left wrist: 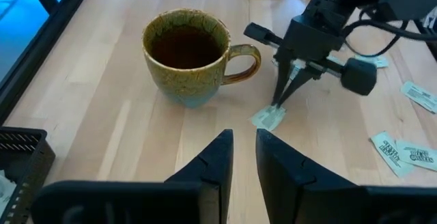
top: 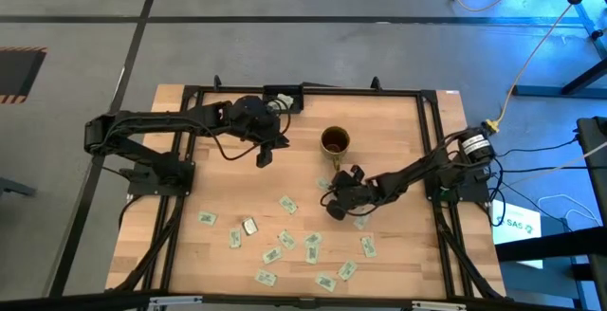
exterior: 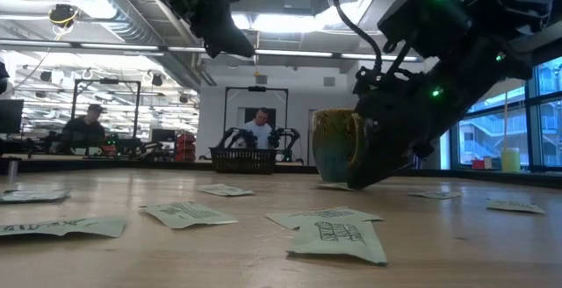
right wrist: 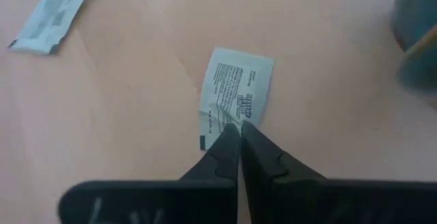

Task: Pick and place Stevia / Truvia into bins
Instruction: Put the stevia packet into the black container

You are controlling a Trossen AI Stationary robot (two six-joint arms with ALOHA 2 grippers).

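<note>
The right gripper (right wrist: pixel 239 130) has its fingers pressed together on the edge of one sachet (right wrist: pixel 237 94) that lies flat on the table (top: pixel 398 131), just below the mug (top: pixel 335 140) near the centre of the high view. The left gripper (top: pixel 264 156) hangs above the table in the upper middle of that view, its fingers a narrow gap apart and holding nothing.

The mug stands upright, and its dark inside shows no sachet. The black tray (top: pixel 281 100) sits at the table's top edge; a sachet can be seen in it.

The right arm reaches in from the right edge, tilted steeply down to the table. The left arm stretches in from the left. The other sachets (top: pixel 313 245) lie scattered across the lower half of the table.
</note>
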